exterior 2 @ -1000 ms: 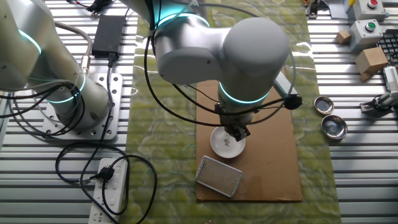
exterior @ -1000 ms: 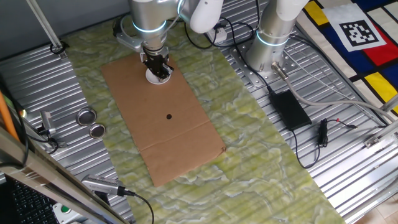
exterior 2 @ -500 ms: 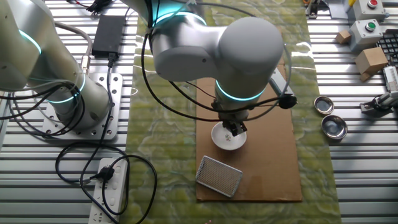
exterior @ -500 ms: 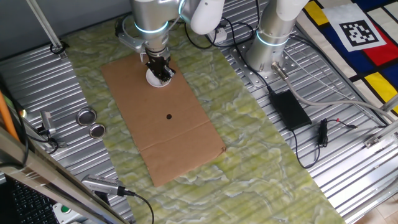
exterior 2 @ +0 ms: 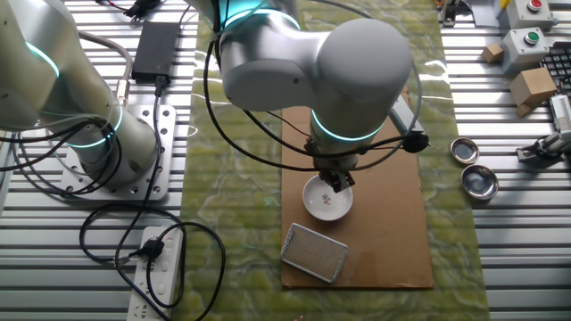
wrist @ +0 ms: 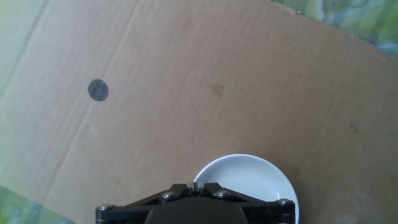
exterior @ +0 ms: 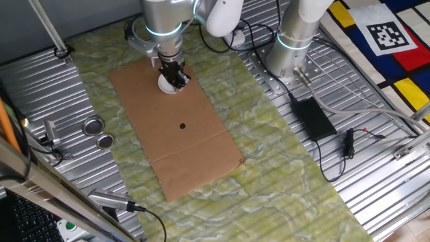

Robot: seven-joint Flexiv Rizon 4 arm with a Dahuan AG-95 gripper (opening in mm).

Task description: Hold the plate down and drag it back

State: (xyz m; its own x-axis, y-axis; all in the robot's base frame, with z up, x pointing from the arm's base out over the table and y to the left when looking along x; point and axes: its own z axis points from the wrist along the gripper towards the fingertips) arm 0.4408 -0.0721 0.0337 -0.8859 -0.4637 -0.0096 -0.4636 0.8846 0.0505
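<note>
So over the last second the plate (exterior 2: 326, 201) barely moved. In one fixed view it crept a touch toward the black dot on the cardboard sheet (exterior: 195, 134), and in the other fixed view it slid slightly up. My read is that the drag was still going on, slowly, though the plate already sat close to the arm-side end of the cardboard, well away from the black dot (wrist: 98, 90).

The end effector (exterior 2: 337, 181) was right over the plate's rim, apparently pressing on it. In the hand view its fingers looked pinched together with basically no gap, so closed and pushing down, not gripping anything.
</note>
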